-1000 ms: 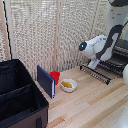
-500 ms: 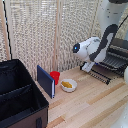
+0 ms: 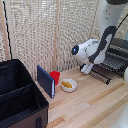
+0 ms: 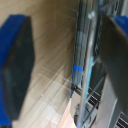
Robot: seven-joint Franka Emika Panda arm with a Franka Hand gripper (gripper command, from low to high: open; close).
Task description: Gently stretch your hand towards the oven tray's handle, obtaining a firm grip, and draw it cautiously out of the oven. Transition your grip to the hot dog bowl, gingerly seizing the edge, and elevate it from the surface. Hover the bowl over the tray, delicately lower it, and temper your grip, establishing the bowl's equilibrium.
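The oven point(image 3: 119, 49) stands at the exterior view's right, and the oven tray point(image 3: 109, 69), a dark wire rack, juts out of its front. My gripper point(image 3: 88, 69) hangs at the rack's front edge. In the wrist view the gripper point(image 4: 67, 62) is just starting to open, its blue fingers point(image 4: 17, 70) slightly apart. The oven tray's handle point(image 4: 76, 75), a thin bar with a blue mark, runs between them untouched. The hot dog bowl point(image 3: 69, 85), white with a yellow piece inside, sits on the wooden table toward the exterior view's left of the rack.
A red cup point(image 3: 55, 76) stands just behind the bowl, next to an upright blue panel point(image 3: 46, 81). A big black box point(image 3: 20, 100) fills the exterior view's lower left. A slatted screen point(image 3: 45, 35) backs the table.
The arm's wrist has shifted a little toward the exterior view's left and downward, along the front of the rack. The bowl and cup have not moved.
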